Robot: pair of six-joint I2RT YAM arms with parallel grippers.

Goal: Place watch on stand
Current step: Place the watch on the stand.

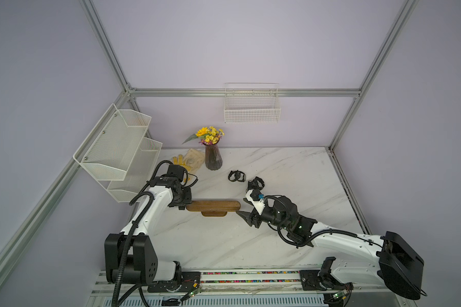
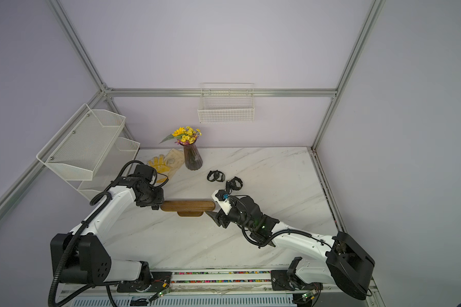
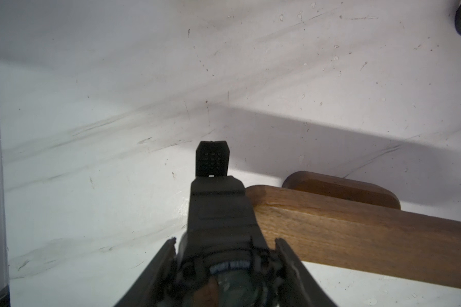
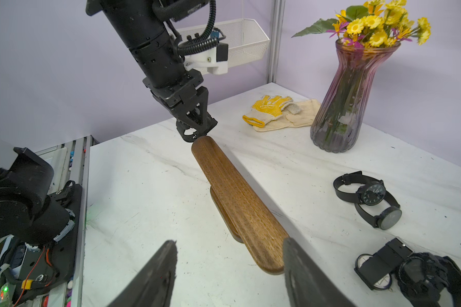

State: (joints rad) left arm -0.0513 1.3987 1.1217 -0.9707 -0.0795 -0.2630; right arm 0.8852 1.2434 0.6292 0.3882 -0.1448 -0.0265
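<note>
White marble tabletop (image 1: 277,239) carries the wooden stand (image 1: 213,206), reaching from just ahead of the left gripper (image 3: 225,247) to between the wide-spread, empty fingers of the right gripper (image 4: 229,240). The left wrist view shows the left gripper clamped on a black sport watch (image 3: 218,207), strap beside the bar's rounded end, which both top views hide under the wrist. Other black watches (image 4: 367,196) lie near the right gripper, clearest in its wrist view.
</note>
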